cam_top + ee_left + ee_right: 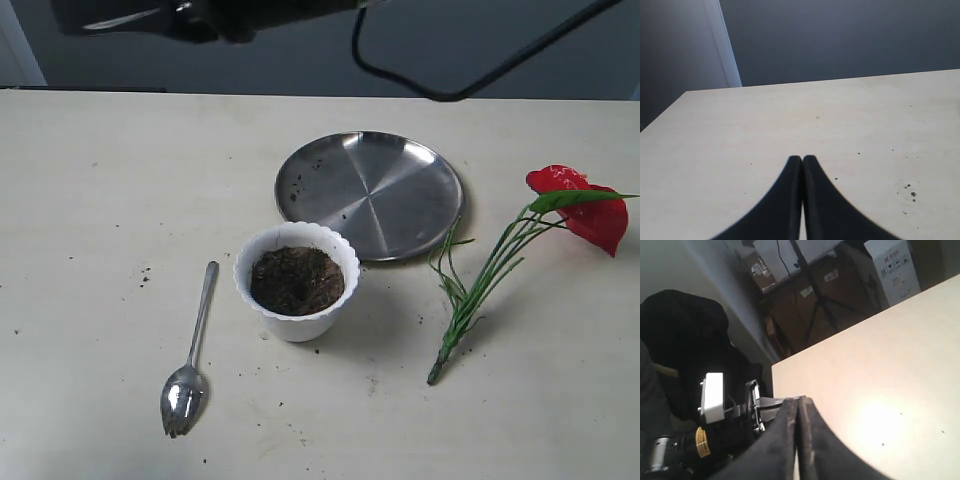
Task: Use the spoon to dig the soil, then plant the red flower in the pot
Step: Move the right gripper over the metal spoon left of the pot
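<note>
- The left gripper (802,162) has its two fingers pressed together. It holds nothing and hangs over bare table (840,115) with a few crumbs (910,192).
- The right gripper (798,403) is pressed together and empty too, near a table edge. I think both are empty because the digging has not begun.
- The spoon (195,345) lies flat just beside the pot (300,325), on the side of the left edge. Its bowl points to the near edge. Its handle is free, so it looks easy to pick up.
- The pot stands upright near the middle of the table. The soil (296,280) sits inside, low under the rim.
- The plate (400,190) lies just behind the pot, maybe to take dug soil. I cannot tell if they touch.
- The flower (500,262) lies flat near the right edge, with its stem end toward the near edge. It is not planted.
- A leaf covers part of the red bloom.
- No gripper shows in the exterior view. A dark shape (200,18) at the top is cut off.
- How deep the soil goes is hidden.
</note>
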`<control>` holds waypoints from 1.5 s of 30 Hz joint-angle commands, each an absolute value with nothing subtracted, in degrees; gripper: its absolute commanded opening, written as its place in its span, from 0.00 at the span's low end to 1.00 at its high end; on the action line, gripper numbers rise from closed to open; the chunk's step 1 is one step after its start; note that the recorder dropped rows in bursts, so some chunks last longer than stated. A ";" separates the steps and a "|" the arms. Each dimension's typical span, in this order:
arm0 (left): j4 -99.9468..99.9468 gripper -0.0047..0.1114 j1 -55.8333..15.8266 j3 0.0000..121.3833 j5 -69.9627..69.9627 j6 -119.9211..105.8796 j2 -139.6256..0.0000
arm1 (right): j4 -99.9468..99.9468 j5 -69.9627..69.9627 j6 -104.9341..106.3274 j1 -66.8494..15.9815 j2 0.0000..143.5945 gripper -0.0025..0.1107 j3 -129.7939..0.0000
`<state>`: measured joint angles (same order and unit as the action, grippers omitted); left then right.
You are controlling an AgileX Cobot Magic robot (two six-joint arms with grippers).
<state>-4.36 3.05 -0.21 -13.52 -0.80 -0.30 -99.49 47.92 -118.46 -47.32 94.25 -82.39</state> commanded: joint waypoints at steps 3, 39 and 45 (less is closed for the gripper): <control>-4.03 0.04 2.70 0.00 -13.32 -0.58 0.00 | -99.95 15.45 -117.81 -59.86 94.80 0.02 -82.01; -4.03 0.04 2.70 0.00 -13.32 -0.58 0.00 | -17.92 -51.74 -51.77 -74.53 125.43 0.02 -98.62; -4.03 0.04 2.70 0.00 -13.32 -0.58 0.00 | -16.16 -51.88 -52.56 -70.64 126.46 0.31 -98.62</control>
